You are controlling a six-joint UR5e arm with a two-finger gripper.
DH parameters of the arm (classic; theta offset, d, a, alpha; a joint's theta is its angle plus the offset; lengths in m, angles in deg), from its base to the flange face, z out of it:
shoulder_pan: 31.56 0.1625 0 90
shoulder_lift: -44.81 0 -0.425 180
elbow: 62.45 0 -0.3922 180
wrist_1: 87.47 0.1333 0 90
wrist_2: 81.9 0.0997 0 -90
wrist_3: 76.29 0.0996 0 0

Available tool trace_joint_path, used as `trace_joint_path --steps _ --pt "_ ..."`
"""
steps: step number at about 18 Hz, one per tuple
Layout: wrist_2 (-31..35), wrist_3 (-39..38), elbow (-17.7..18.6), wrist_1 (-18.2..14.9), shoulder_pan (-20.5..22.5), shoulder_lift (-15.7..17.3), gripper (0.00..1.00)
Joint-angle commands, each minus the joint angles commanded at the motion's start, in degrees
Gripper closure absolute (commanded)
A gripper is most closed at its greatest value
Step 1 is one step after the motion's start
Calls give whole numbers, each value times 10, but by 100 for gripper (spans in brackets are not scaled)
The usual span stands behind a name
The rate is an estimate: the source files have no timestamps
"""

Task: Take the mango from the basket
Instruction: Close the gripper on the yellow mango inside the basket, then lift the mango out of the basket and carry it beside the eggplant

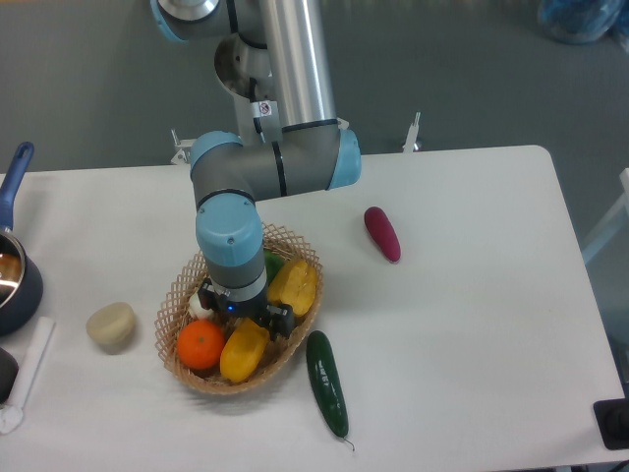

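Fingers of the gripper [239,320] sit low inside the basket [182,292], spread wide open on either side of the wrist; mango [244,350] lies just below, beside the orange [200,344]; pepper [295,285] rests right.

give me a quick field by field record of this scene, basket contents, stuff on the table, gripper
basket: wicker, oval, left of table centre
in basket: mango, orange, yellow pepper, a green item mostly hidden by the arm
gripper: down in the basket above the mango's upper end, fingers visible, wide open
on table outside basket: cucumber right of basket, purple eggplant, beige lump left of basket
left edge: blue pot, partly out of frame
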Motion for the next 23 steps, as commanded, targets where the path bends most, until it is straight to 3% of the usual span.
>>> trace_joint_path --steps 8,16,23 --pt "0 0 -5 0 1 4 51" --pt "-19 3 -17 -2 8 40 56" --pt "-32 65 -22 -3 41 111 56"
